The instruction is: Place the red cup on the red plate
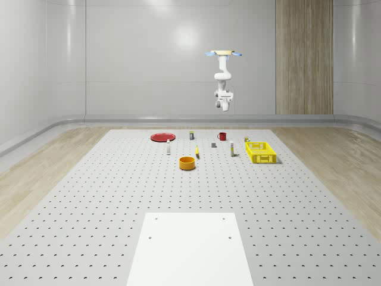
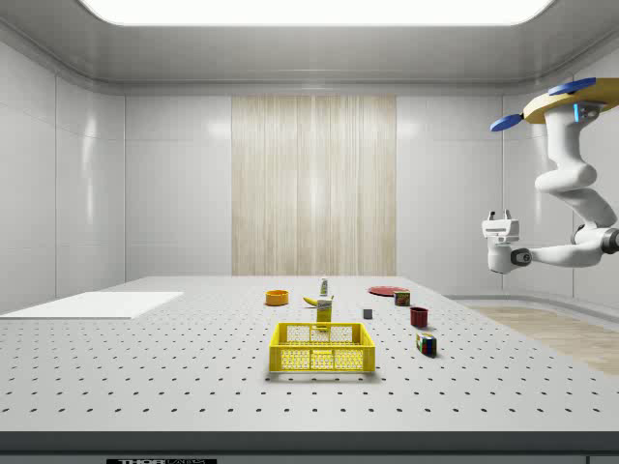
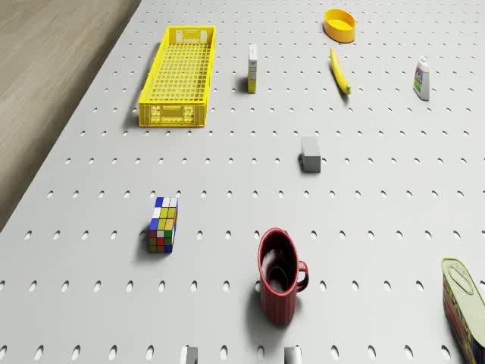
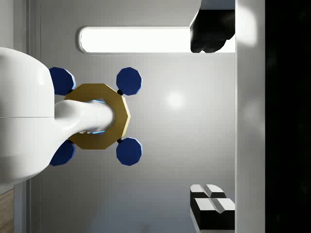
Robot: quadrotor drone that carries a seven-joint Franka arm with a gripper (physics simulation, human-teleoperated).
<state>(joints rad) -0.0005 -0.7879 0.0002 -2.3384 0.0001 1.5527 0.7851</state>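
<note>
Drone (image 1: 224, 53) hovers high above the table's (image 1: 119, 190) far edge, beyond the red cup (image 1: 222, 136). Hand (image 2: 500, 217) points up, fingers spread, empty. Red plate (image 1: 161, 137) well apart from the cup.

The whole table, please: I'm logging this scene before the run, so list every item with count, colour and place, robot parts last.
Red cup: one, red, upright on the table beside the grey block.
Red plate: one, red, far end, toward the whole-scene view's left.
Basket: one, yellow, whole-scene view's right.
Bowl: one, orange-yellow, nearest the white panel.
Banana: one, yellow, near the bowl.
Rubik's cube: one, multicoloured, near the cup.
Grey block: one, grey, mid-table.
Bottle: one, white.
Carton: one, white-yellow, beside the basket.
Tin can: one, standing upright.
Drone: one, hovering above the table's far end.
Gripper: one, white, raised high, pointing up; jaws open.
</note>
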